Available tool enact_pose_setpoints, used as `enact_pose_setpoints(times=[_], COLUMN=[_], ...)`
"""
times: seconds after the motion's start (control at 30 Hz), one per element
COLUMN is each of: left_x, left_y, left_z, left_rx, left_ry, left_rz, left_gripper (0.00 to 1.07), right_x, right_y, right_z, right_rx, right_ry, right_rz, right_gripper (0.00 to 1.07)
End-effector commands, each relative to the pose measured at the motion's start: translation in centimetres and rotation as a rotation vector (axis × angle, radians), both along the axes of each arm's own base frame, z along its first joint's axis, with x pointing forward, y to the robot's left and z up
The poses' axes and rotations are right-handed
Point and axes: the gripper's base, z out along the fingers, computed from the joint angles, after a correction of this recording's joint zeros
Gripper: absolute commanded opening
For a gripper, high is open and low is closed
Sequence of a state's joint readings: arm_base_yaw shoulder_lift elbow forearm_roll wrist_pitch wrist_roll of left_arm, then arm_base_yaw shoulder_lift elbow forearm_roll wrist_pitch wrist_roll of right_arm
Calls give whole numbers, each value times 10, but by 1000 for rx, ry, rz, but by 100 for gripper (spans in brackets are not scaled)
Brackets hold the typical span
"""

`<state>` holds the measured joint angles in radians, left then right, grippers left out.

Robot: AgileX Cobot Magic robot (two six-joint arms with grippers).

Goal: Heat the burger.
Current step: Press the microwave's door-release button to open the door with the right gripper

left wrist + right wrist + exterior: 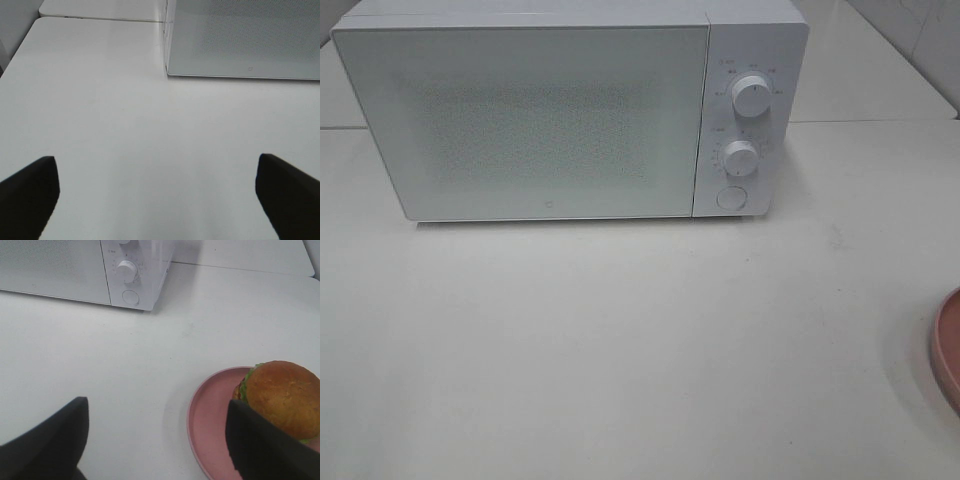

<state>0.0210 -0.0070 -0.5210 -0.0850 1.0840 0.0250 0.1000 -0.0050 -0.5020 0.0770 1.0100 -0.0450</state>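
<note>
The burger (282, 395), golden-brown bun over green lettuce, sits on a pink plate (212, 425) in the right wrist view. My right gripper (160, 450) is open, its dark fingers wide apart, one finger overlapping the plate's near side. In the exterior high view only the plate's rim (948, 350) shows at the right edge; the burger is out of that view. The white microwave (570, 110) stands at the back with its door shut. My left gripper (157, 200) is open over bare table, facing the microwave door (245, 37). Neither arm shows in the exterior high view.
The microwave has two round knobs (752, 97) (741, 157) and a round button (730, 197) on its right panel. The white table (620, 340) spreads in front of it. A table seam (100, 19) runs behind on the left.
</note>
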Motion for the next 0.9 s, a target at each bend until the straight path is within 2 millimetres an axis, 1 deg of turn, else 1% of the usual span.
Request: enact_pose_setpoints(times=[0.03,0.47,0.57,0.63,0.67,0.83,0.9], left_x=[-2,-2,-2,-2,-2,-2,-2], left_y=[0,0,0,0,0,0,0], left_z=[0,0,0,0,0,0,0], left_rx=[-2,-2,-2,-2,-2,-2,-2], left_ry=[-32,-32,-32,-32,-32,-32,-32], left_rz=[1,1,1,1,1,1,1], left_gripper=[100,100,100,100,100,100,100], right_x=[-3,-3,-4,-4,-4,6,15], right_y=[0,0,0,0,0,0,1], right_z=[0,1,6,13,13,18,21], right_rx=[12,13,21,29,29,30,31], right_ry=[-37,-41,-69,-101,-101,-89,-89], right_rz=[-9,-9,-13,-16,-16,-19,-21], right_gripper=[75,75,75,75,75,75,75])
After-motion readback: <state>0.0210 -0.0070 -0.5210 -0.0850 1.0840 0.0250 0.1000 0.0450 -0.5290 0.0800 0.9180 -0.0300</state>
